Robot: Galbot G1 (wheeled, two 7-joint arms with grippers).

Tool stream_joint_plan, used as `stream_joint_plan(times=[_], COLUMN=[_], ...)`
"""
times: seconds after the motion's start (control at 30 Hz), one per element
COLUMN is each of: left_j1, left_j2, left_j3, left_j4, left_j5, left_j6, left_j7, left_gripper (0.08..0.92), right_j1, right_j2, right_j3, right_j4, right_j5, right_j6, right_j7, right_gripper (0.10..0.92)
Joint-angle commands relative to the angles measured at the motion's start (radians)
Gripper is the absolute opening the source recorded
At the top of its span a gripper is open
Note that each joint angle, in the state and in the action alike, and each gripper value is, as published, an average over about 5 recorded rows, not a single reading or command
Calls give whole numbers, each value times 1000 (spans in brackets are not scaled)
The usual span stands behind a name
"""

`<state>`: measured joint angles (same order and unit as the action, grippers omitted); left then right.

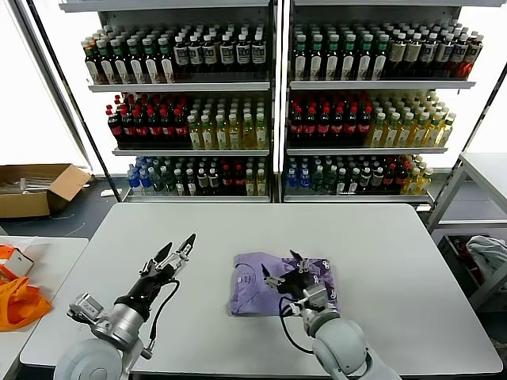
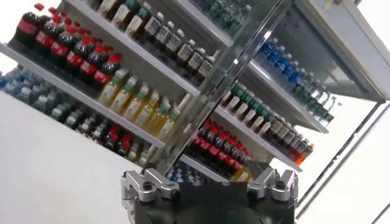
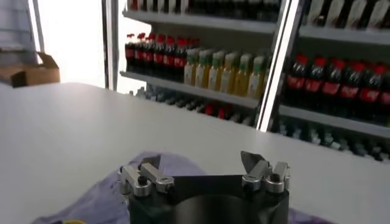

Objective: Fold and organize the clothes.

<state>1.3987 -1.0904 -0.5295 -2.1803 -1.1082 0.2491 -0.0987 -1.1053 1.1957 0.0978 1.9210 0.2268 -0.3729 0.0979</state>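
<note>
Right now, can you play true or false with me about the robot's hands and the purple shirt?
1. The lavender T-shirt lies on the grey table. True.
2. The left gripper is squeezing the shirt. False: it is open and apart from the shirt, over bare table to the shirt's left.
3. The right gripper is open above the shirt. True.
4. The shirt is spread out flat with its sleeves showing. False: it is folded into a flat rectangle.
5. An orange bag sits on the same table as the shirt. False: it is on a separate table to the left.
</note>
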Motion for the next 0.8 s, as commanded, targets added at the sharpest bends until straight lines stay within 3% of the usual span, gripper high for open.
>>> stream_joint_plan(times=[0.03,0.43,0.8], left_j1=[4,15,20], left_j2=[15,-55,-86], left_j3=[-87,-240,-357], left_j4=[18,29,33], left_j5=[171,363,426], left_j6=[5,60,44], left_j7=[74,204,303], left_gripper=[823,823,823], right_j1=[-192,-423,-472], right_j2=[-8,54,91], right_j3=[367,777,913], right_j4=[180,162,119], right_j5=[24,140,179], right_j6=[285,444,470], right_j7=[-94,-292,-389], right_gripper=[823,823,823])
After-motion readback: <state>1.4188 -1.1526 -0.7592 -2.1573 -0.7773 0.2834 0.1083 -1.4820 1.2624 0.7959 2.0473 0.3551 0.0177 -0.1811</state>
